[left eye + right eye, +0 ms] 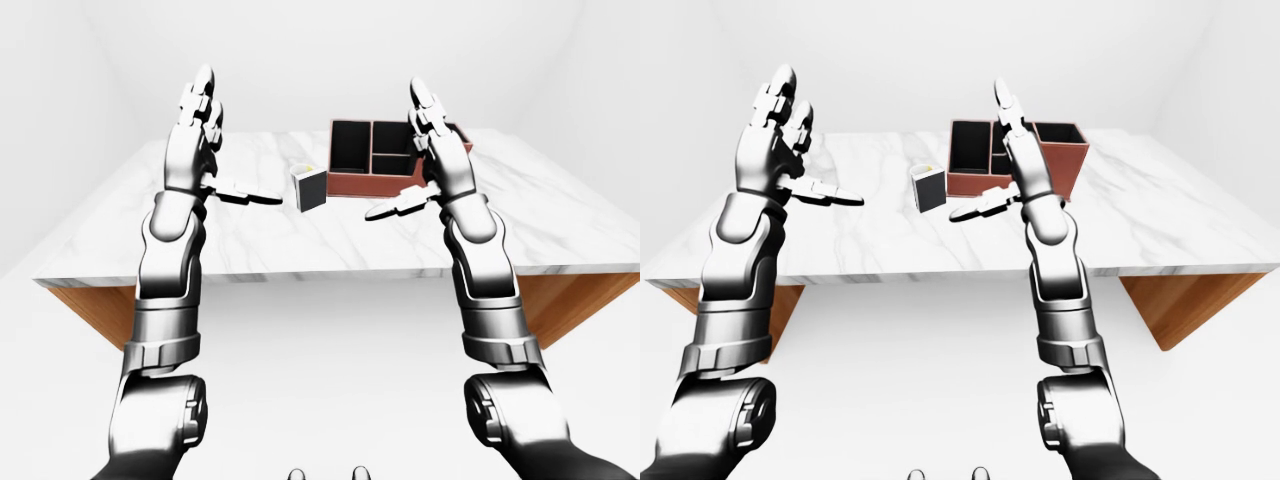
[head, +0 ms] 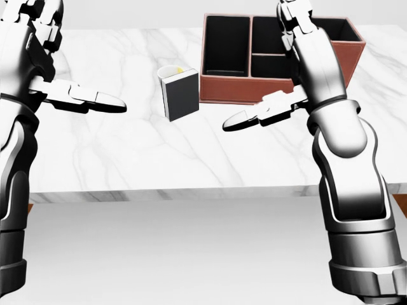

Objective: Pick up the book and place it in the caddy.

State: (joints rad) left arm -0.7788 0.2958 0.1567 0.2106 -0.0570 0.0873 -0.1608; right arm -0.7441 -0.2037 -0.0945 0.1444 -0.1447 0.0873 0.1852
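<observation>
Two shiny arms are up over the white counter (image 1: 250,245) in the left-eye view. The left hand (image 1: 197,150) is held high with its fingers (image 1: 245,190) spread apart, holding nothing. The right hand (image 1: 432,150) is up too, fingers apart, thumb poking toward the middle. The book (image 1: 311,188) stands upright between the two hands, near neither. The brown caddy (image 1: 385,170) sits just to the book's right.

From the head view, the book is dark with a pale edge, and a small white cup (image 2: 169,72) peeks out above it, very close or touching; I cannot tell which. The caddy has several open boxes inside, and the tall one on its left side looks like it has room for a book. The right arm covers part of the caddy here.

From the right-eye view, the counter has lots of bare room to the left of the book and toward the bottom edge. The wooden base (image 1: 1185,305) shows under the counter's right end.

I think the job is just starting, since no hand is on the book. To do it well, one hand should come down beside the book and pinch it by its flat sides. It should go slowly, because the book could tip over or bump the cup. Lift it straight up, higher than the caddy wall, before moving right.
</observation>
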